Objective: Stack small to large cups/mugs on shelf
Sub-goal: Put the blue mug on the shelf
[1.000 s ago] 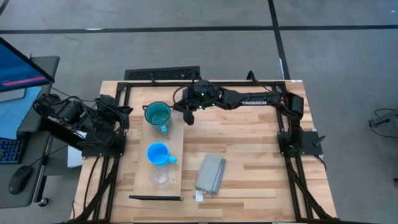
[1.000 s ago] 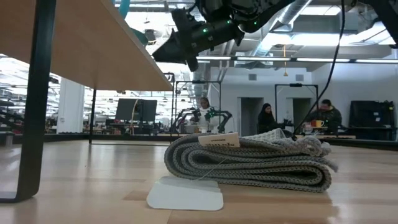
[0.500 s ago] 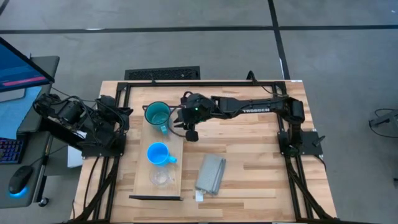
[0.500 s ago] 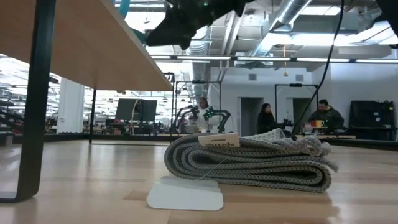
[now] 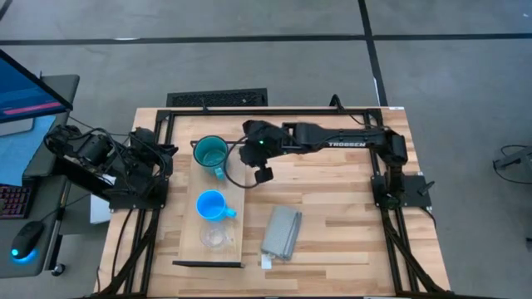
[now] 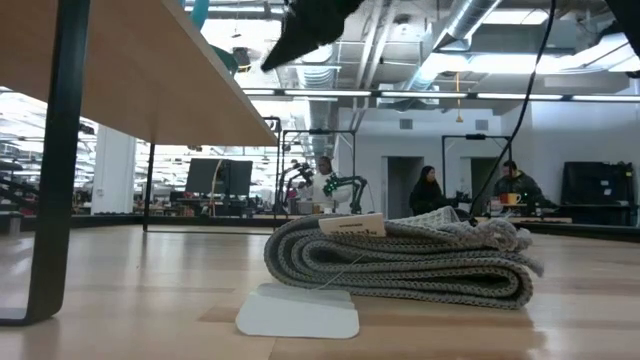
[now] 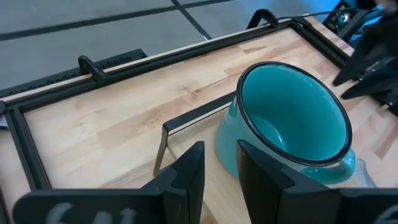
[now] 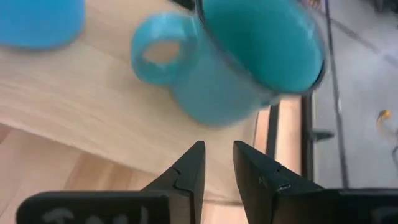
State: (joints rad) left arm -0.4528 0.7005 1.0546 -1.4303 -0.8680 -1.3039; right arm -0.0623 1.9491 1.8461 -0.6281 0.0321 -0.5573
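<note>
The teal mug (image 5: 210, 152) stands on its base at the far end of the pale shelf (image 5: 193, 224), its handle toward the near edge. The blue mug (image 5: 212, 205) stands mid-shelf and the clear cup (image 5: 214, 238) near the shelf's near end. My right gripper (image 5: 263, 174) hovers part open just right of the shelf, high above the table, looking at the teal mug's handle (image 8: 160, 53) and touching nothing. My left gripper (image 5: 165, 154) waits part open at the table's left, with the teal mug (image 7: 289, 121) in front of it.
A folded grey cloth (image 5: 281, 232) with a white tag lies on the table right of the shelf. The shelf (image 6: 150, 70) stands raised on dark legs. A black frame (image 5: 274, 110) runs along the table's edges. People sit in the room behind.
My right gripper has swung from beside the teal mug toward the table's near edge by a short way and has risen, almost leaving the low view at the top. The mugs, cup and cloth have stayed in place.
</note>
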